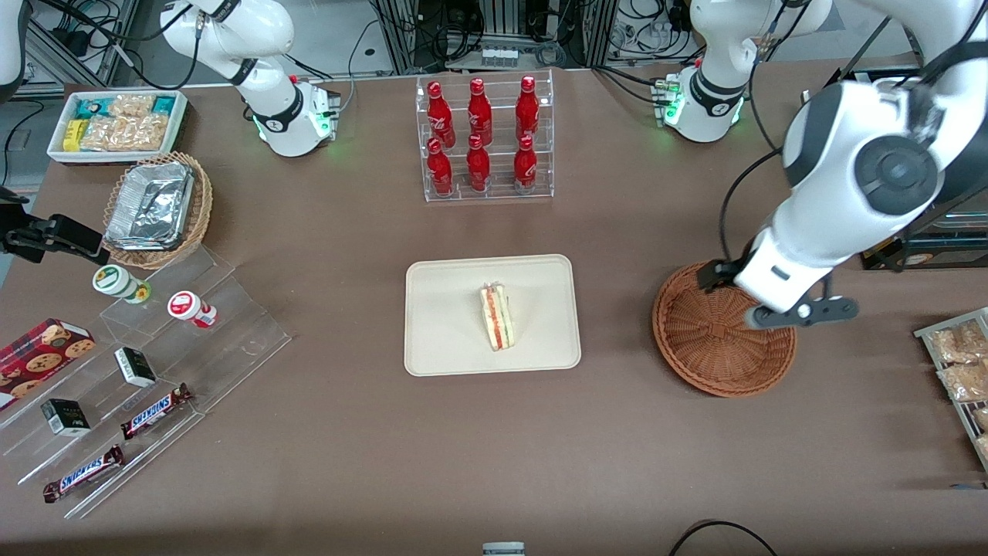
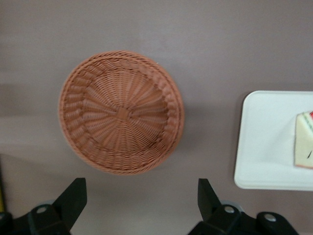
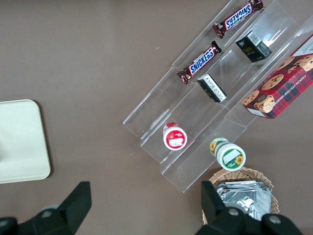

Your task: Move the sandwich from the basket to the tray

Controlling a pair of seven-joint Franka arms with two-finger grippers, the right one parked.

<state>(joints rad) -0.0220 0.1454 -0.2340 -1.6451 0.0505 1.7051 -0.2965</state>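
The sandwich [image 1: 498,316], a pale wedge with a red filling line, lies on the cream tray [image 1: 448,309] at the middle of the table. The reddish-brown woven basket [image 1: 710,347] stands beside the tray toward the working arm's end and holds nothing. The left arm's wrist [image 1: 776,278] hangs above the basket's rim. In the left wrist view my gripper [image 2: 141,196] is open and empty, high above the table beside the basket [image 2: 121,112]. The tray's edge [image 2: 264,142] and a corner of the sandwich [image 2: 304,139] also show there.
A clear rack of red bottles [image 1: 482,139] stands farther from the camera than the tray. A rack of snack packets [image 1: 961,363] sits at the working arm's end. A clear stepped shelf [image 1: 139,363], a tan foil basket [image 1: 158,205] and a white bin [image 1: 116,123] lie toward the parked arm's end.
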